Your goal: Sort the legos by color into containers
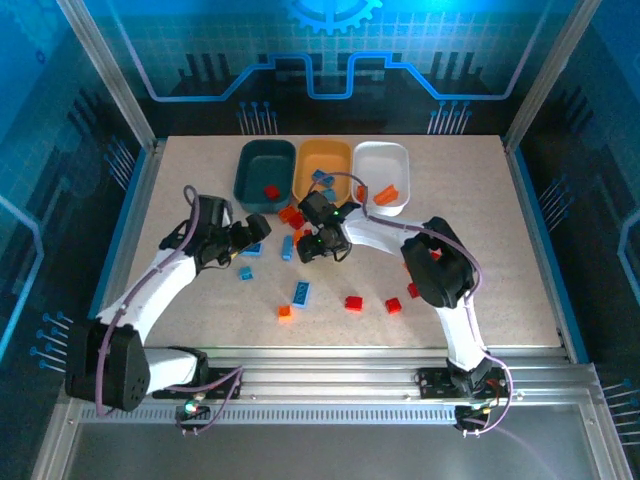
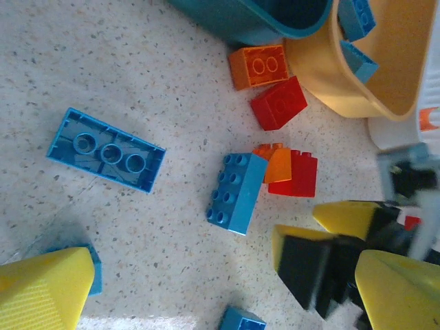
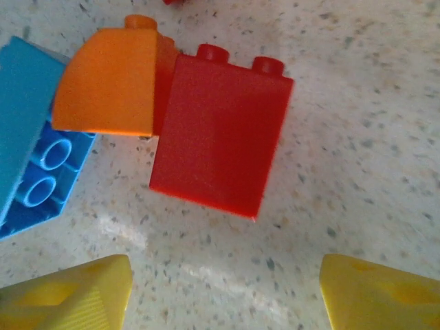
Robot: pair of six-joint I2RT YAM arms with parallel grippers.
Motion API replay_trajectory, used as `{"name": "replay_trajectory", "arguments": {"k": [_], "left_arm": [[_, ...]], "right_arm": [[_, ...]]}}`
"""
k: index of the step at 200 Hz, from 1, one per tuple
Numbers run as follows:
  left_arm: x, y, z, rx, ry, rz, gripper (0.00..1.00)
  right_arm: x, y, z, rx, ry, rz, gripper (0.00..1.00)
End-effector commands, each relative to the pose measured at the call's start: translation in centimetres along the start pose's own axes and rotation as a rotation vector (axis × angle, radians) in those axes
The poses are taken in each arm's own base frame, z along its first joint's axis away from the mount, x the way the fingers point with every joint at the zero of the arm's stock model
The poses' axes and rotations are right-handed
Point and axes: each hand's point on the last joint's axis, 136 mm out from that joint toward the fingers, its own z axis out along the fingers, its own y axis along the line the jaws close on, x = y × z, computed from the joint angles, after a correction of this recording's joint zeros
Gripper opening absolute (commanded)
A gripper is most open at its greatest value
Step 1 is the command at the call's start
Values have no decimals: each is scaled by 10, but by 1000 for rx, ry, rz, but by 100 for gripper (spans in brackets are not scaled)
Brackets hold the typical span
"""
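The right gripper [image 3: 227, 285] stands open and empty at frame bottom; just above it a red lego [image 3: 220, 137] lies on its side, long axis and studs toward the top, touching an orange lego [image 3: 110, 82]. The left gripper [image 2: 220, 268] is wide open, empty too

My left end effector [image 1: 253, 231] hangs over the table [image 1: 500, 250] near the dark teal tray [image 1: 243, 175], my right end effector [image 1: 321, 244] before the yellow-orange tray [image 1: 325, 158] beside the white tray [image 1: 385, 160], with two red bricks [image 1: 354, 302] lying loose nearer my bases.
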Motion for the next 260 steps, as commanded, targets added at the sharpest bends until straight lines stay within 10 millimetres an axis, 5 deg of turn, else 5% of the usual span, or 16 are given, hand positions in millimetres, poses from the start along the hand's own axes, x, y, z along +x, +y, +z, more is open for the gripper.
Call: {"name": "replay_trajectory", "arguments": {"k": [1,68,123,148,174,210,260], "left_arm": [[7,7,-7,2,-3,-19,99],[12,14,-9,-3,5,-16,99],[15,21,-11,-23,3,-8,99],[16,25,-11,-37,6,-15,99],[14,38,-18,-87,-29,-54,99],[25,57,-12,-121,-14,-196,99],[46,64,-8,-101,30,-252,99]], "right_arm": [[-7,2,5,22,13,-28,71],[-23,-16,25,149,4,-51,55],[-25,-19,16,159,-64,-88,35],[-25,-21,2,167,-92,-94,32],[-26,-15,-34,144,-152,-104,32],[-56,9,-66,72,-216,-137,31],[-116,25,-46,52,-265,-181,31]]}}
